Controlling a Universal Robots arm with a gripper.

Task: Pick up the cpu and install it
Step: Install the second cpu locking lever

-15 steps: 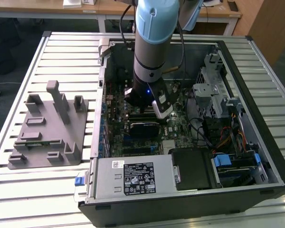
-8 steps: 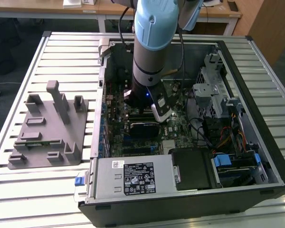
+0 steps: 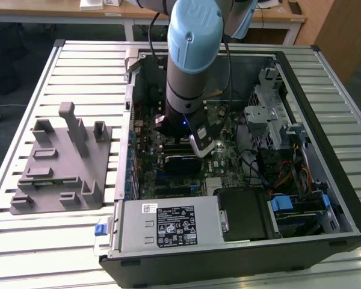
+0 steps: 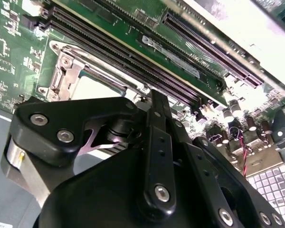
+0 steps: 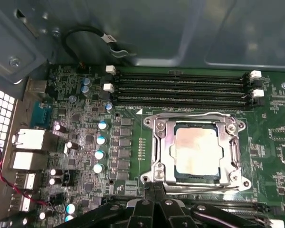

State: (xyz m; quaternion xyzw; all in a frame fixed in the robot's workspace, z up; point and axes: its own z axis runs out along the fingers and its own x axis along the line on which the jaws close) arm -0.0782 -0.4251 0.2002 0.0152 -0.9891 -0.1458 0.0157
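One cpu (image 5: 195, 151) is sitting in the motherboard (image 5: 128, 142) socket — the end effector (image 5: 154, 202) is hovering just beside it, its fingers looking closed and empty

Open computer case (image 3: 343, 198) on slatted table (image 3: 78, 66), top side free for entry. Around the cpu (image 5: 198, 151) in its socket: metal retention frame (image 5: 157, 148) on every side, memory slots (image 5: 180, 85) just beside, capacitors (image 5: 100, 140) near. Drive cage (image 3: 271, 120) and cables (image 3: 283, 174) crowding the exterior view's right. Grey tray (image 3: 60, 168) well apart, outside.
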